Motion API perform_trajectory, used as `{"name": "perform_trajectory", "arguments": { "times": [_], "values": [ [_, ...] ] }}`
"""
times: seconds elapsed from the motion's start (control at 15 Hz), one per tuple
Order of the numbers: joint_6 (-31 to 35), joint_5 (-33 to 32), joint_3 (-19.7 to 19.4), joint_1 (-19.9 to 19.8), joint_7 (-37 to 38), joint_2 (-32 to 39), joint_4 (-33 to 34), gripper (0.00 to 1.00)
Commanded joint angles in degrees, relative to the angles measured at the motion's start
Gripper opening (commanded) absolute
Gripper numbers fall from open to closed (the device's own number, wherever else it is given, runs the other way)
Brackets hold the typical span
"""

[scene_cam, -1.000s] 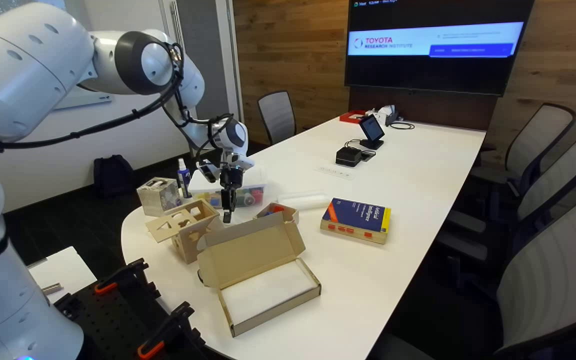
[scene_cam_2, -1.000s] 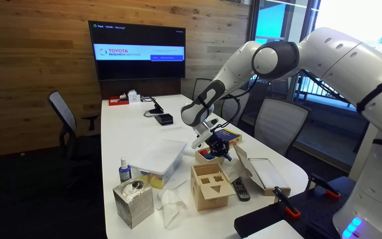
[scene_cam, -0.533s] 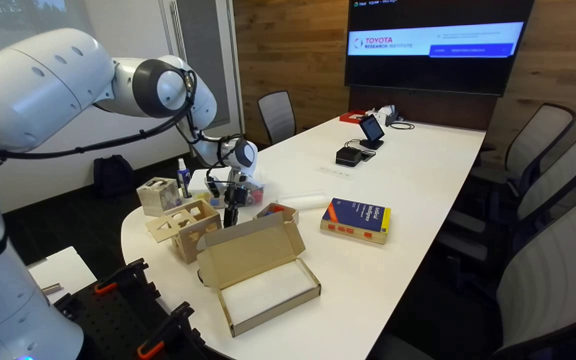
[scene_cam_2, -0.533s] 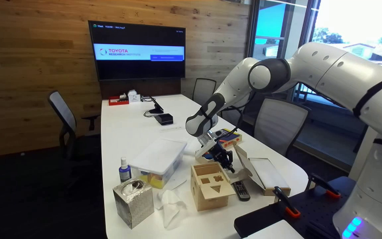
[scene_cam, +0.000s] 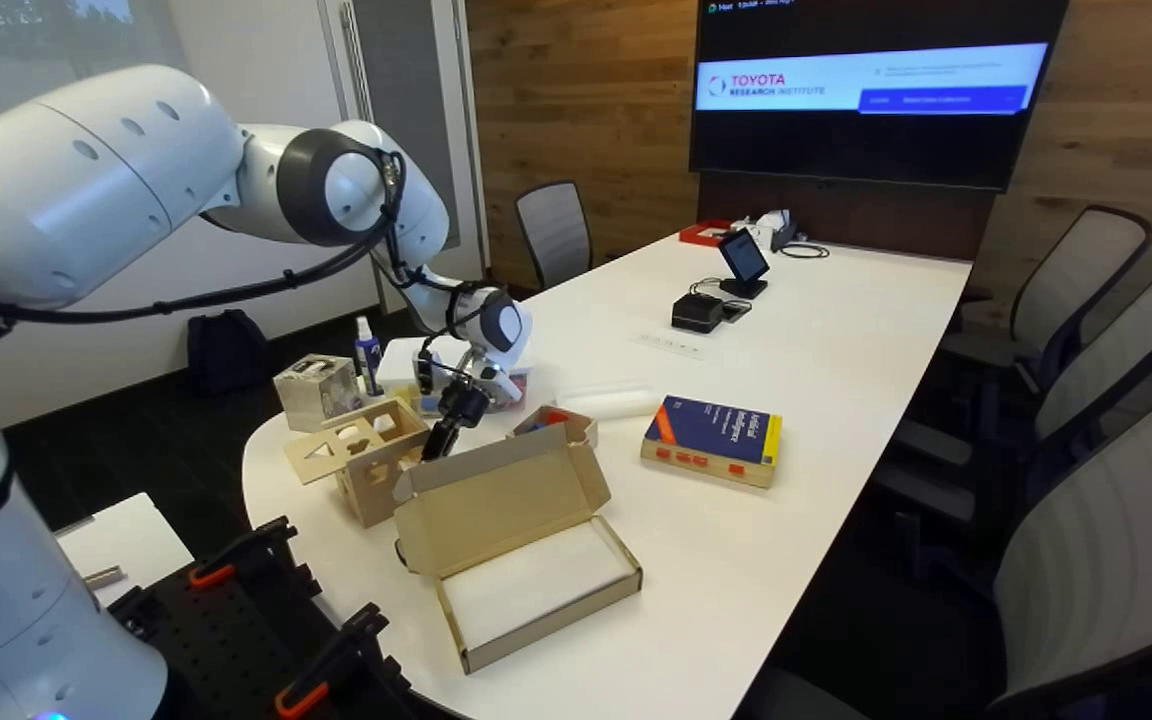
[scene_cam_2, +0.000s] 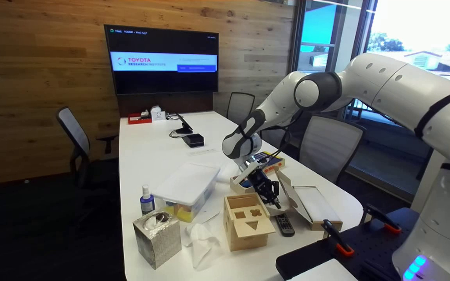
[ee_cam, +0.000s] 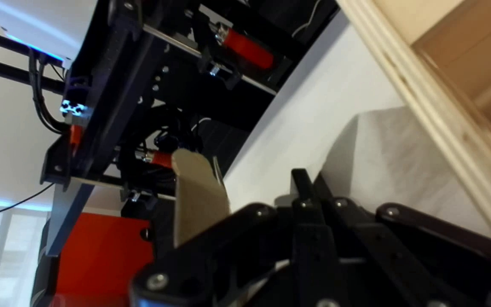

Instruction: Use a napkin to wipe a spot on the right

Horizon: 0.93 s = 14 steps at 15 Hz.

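Observation:
My gripper (ee_cam: 310,174) is shut on a white napkin (ee_cam: 403,157), which spreads over the table to the right of the fingers in the wrist view. In both exterior views the gripper (scene_cam: 430,452) (scene_cam_2: 278,205) points down between the wooden shape-sorter box (scene_cam_2: 246,234) and the open cardboard box (scene_cam_2: 293,199), low over the table. The remote (scene_cam_2: 284,225) lies just below the fingertips in an exterior view. Another crumpled white napkin (scene_cam_2: 201,240) lies beside the tissue box (scene_cam_2: 156,240). I cannot make out any spot on the table.
The wooden box's edge (ee_cam: 454,106) is close beside the fingers in the wrist view; a cardboard flap (ee_cam: 200,192) is on the other side. A small box of blocks (scene_cam: 576,425), a plastic bin (scene_cam_2: 188,183), a spray bottle (scene_cam_2: 147,201) and a book (scene_cam: 711,440) stand around.
My gripper has moved down and toward the robot base, into the gap by the remote, with the napkin. The wooden box has shifted slightly away from the cardboard box.

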State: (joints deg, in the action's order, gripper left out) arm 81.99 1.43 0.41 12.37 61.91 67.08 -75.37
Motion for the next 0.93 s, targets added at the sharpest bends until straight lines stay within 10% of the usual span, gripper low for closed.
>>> {"name": "perform_trajectory", "arguments": {
  "times": [0.0, 0.87],
  "values": [
    [-5.2, 4.5, 1.0, -1.7, -4.0, 2.4, 2.0, 0.00],
    [-13.8, 16.9, -1.8, -2.8, 0.7, 7.5, 1.6, 0.00]
  ]
}}
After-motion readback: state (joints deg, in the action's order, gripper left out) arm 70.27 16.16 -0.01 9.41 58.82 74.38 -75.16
